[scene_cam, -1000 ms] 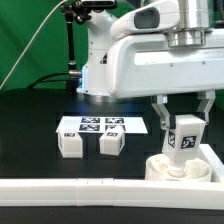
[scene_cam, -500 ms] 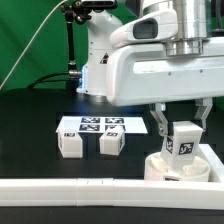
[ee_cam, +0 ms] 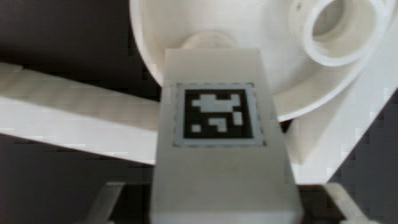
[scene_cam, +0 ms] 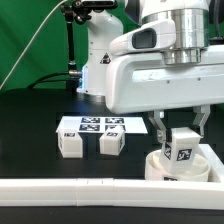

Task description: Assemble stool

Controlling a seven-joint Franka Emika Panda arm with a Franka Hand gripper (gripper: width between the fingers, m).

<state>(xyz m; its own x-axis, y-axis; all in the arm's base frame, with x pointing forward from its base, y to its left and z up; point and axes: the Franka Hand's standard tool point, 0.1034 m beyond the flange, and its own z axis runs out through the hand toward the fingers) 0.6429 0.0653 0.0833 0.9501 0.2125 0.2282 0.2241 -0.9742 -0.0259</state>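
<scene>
My gripper (scene_cam: 181, 132) is shut on a white blocky stool leg (scene_cam: 182, 146) with a black-and-white tag, holding it upright over the round white seat disc (scene_cam: 163, 168) at the exterior view's right. The leg's lower end meets the seat; whether it sits in a socket I cannot tell. In the wrist view the tagged leg (ee_cam: 217, 110) fills the middle between my fingers (ee_cam: 114, 200), with the seat's rim (ee_cam: 231, 20) curving behind it. Two more legs (scene_cam: 70, 145) (scene_cam: 111, 143) stand loose on the black table, left of the seat.
The marker board (scene_cam: 100, 124) lies flat behind the two loose legs. A long white L-shaped rail (scene_cam: 90, 190) runs along the front of the table, just before the seat. A black stand (scene_cam: 72, 60) and green backdrop are at the back.
The gripper has carried the leg a little lower over the seat. Its grip is unchanged.
</scene>
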